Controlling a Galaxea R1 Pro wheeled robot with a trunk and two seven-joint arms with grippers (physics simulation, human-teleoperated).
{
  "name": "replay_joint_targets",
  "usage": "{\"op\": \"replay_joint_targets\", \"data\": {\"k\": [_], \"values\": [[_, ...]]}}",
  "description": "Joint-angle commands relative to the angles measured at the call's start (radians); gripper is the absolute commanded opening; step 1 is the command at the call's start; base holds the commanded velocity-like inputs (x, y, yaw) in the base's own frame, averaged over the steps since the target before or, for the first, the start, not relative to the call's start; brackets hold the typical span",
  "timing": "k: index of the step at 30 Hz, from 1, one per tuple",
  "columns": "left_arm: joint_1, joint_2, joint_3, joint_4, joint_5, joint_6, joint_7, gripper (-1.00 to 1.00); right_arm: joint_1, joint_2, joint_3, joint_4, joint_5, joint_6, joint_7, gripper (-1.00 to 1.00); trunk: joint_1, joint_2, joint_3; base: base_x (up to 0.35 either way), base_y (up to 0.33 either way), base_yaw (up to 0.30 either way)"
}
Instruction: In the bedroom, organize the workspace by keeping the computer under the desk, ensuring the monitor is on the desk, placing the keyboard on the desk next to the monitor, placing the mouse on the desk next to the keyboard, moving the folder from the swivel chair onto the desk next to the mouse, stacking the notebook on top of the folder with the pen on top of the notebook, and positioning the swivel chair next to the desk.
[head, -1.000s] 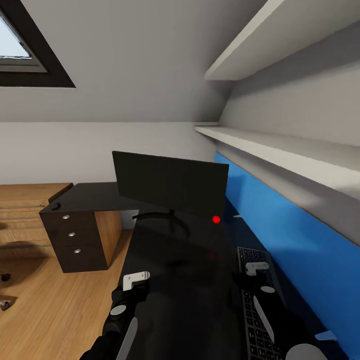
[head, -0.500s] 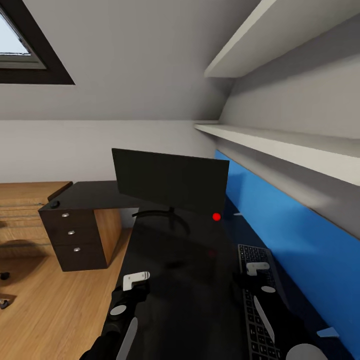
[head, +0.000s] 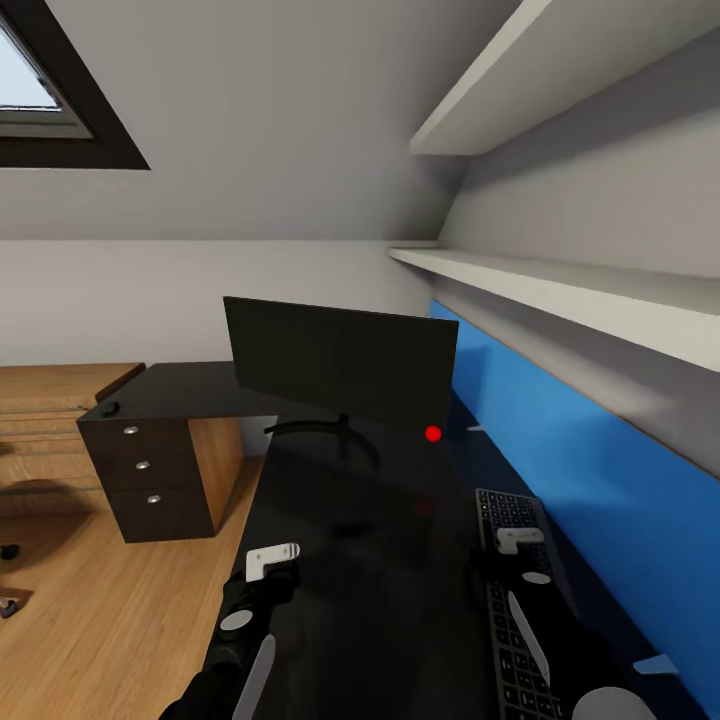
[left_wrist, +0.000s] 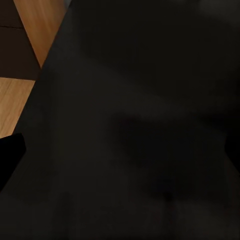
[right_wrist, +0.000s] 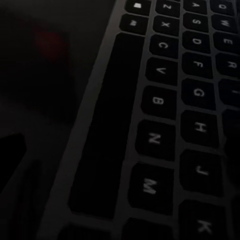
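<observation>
Nothing much moved since the last frame; right gripper (head: 519, 541) reads a touch nearer, everything else same. It hangs low over the far end of the keyboard (head: 512, 600), right arm covering the middle keys; jaw state can't tell. Right wrist view shows keys close up (right_wrist: 165, 105), dark, with a faint red glow on the desk beside them. Left gripper (head: 271, 559) is over the near left desk edge, jaw state can't tell either. Desk (head: 370, 560) runs near to far, blue back panel (head: 560, 470) along its right. Monitor (head: 340, 362) stands at the far end, angled, red dot (head: 432, 433) at its right lower corner. Mouse (head: 109, 408) sits on the far left wing above the drawer unit (head: 145, 480). Wood floor (head: 90, 620) left, shelves (head: 580, 300) above right, chair wheels (head: 8, 552) at left edge.
</observation>
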Motion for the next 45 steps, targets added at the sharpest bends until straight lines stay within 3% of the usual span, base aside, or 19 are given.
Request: {"op": "replay_joint_targets", "data": {"k": [1, 10, 32, 45], "values": [[-0.001, 0.0, -0.002, -0.001, 0.01, 0.003, 0.009, 1.0, 0.0, 0.0, -0.001, 0.0, 0.011, 0.015, -0.01, 1.0, 0.0, -0.001, -0.001, 0.0, 0.0, 0.0], [-0.001, 0.004, -0.001, 0.008, 0.012, 0.004, 0.007, 1.0, 0.0, 0.001, 0.0, 0.001, 0.011, 0.034, -0.025, 1.0, 0.0, -0.001, -0.001, -0.009, -0.001, 0.0], [-0.001, 0.004, -0.001, 0.009, 0.01, 0.005, 0.007, 1.0, 0.0, 0.001, 0.0, 0.001, 0.011, 0.035, -0.025, 1.0, 0.0, -0.001, -0.001, -0.217, -0.017, 0.0], [-0.001, 0.004, -0.001, 0.009, 0.01, 0.005, 0.007, 1.0, 0.0, 0.001, 0.002, 0.0, 0.009, 0.032, -0.024, 1.0, 0.0, -0.001, -0.001, -0.057, 0.0, 0.0]]}}
